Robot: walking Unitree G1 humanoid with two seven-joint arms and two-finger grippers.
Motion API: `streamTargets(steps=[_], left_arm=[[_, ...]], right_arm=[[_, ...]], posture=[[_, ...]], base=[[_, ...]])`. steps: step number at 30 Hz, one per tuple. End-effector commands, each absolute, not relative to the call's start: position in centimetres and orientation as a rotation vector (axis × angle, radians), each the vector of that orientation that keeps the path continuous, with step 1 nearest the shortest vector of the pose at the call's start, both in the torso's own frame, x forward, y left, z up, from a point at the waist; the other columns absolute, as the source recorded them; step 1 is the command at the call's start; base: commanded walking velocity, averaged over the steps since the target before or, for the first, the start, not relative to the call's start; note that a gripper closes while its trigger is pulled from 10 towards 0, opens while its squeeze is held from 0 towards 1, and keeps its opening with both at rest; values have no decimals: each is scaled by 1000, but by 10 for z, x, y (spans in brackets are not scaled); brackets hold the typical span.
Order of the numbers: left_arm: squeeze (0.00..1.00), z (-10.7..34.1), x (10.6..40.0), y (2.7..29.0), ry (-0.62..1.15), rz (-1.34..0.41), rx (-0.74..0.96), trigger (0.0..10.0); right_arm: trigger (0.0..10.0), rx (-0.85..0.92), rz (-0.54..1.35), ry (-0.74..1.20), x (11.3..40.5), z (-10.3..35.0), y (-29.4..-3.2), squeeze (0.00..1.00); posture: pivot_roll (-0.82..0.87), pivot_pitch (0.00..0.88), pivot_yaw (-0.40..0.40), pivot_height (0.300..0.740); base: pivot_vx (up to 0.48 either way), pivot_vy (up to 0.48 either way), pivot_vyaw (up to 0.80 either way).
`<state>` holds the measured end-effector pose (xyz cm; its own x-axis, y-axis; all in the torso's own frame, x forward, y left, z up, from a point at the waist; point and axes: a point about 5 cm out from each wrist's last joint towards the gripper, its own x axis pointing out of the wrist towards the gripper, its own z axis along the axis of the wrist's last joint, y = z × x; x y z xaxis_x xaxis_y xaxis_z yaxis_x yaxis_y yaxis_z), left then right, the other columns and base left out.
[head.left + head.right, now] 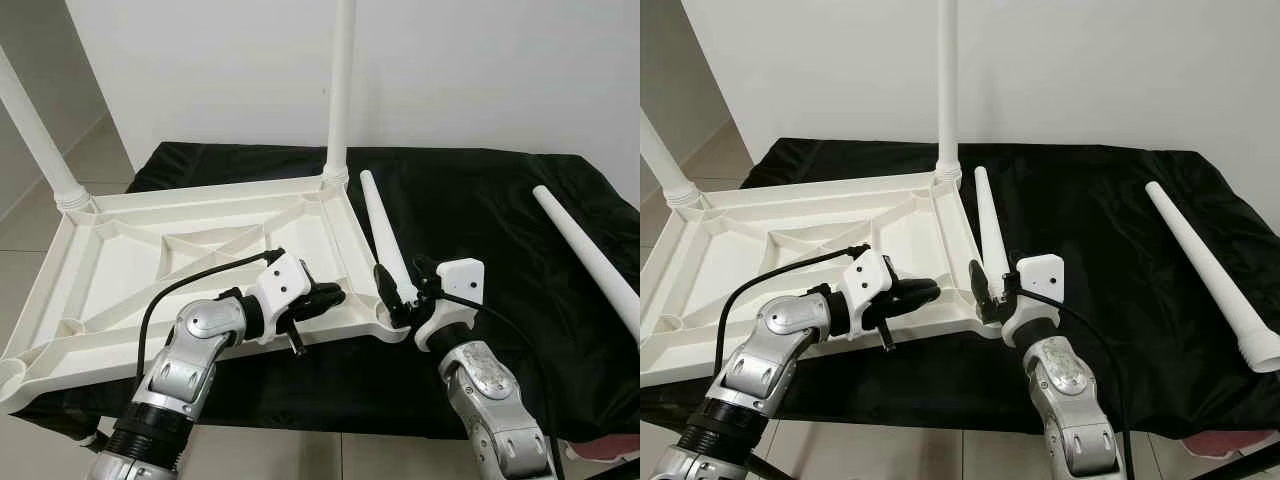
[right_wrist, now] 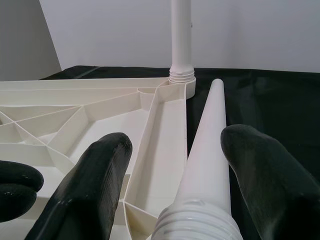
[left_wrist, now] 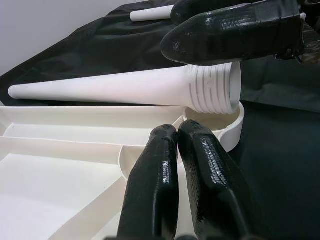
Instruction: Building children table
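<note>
**Third leg going in**

We've got the tabletop (image 1: 200, 250) flipped upside down on the black cloth (image 1: 480, 200), two legs already standing. Our right gripper (image 1: 398, 290) is open around the threaded end of the third leg (image 1: 383, 230), right at the near corner socket (image 3: 220, 122). Left gripper (image 1: 325, 298) hovers over the tabletop, fingers pressed together and empty. Next we'd need to tip it upright and screw in. Spare leg (image 1: 590, 255) lies well apart.
</note>
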<state>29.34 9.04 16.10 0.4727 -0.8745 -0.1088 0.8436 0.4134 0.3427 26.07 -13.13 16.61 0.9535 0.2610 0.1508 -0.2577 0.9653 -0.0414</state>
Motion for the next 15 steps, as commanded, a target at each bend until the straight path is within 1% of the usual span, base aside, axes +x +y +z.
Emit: streamTargets(steps=[1, 6, 7, 8, 9, 10, 11, 12, 15], left_arm=[[0, 160, 302, 89, -93, -958, 389, 10000], [0, 160, 302, 89, -93, -958, 389, 10000], [0, 164, 301, 96, -117, -892, 355, 10000], [0, 170, 300, 109, -159, -685, 287, 10000], [0, 170, 300, 109, -159, -685, 287, 10000], [0, 172, 298, 119, -178, -533, 242, 10000], [0, 172, 298, 119, -178, -533, 242, 10000], [0, 173, 297, 126, -186, -438, 218, 10000], [0, 174, 296, 128, -190, -396, 207, 10000]], right_arm=[[10000, -9, 257, -157, 261, 168, -133, 0], [10000, -9, 257, -157, 261, 168, -133, 0], [10000, -18, 272, -161, 261, 168, -130, 0], [10000, -22, 302, -172, 266, 170, -122, 0], [10000, -22, 302, -172, 266, 170, -122, 0], [10000, -25, 322, -181, 271, 172, -115, 0], [10000, -25, 322, -181, 271, 172, -115, 0], [10000, -26, 335, -186, 274, 173, -111, 0], [10000, -25, 340, -190, 275, 173, -109, 0]], posture=[[-15, 122, -23, 740], [-15, 122, -23, 740], [-8, 0, 0, 740], [38, 0, 0, 740], [38, 0, 0, 740], [38, 0, 0, 740], [38, 0, 0, 740], [39, 0, 0, 740], [40, 0, 0, 740]], base=[[0, 0, 0], [0, 0, 0], [0, 0, 0], [0, 0, 0], [0, 0, 0], [0, 0, 0], [0, 0, 0], [0, 0, 0], [0, 0, 0]])
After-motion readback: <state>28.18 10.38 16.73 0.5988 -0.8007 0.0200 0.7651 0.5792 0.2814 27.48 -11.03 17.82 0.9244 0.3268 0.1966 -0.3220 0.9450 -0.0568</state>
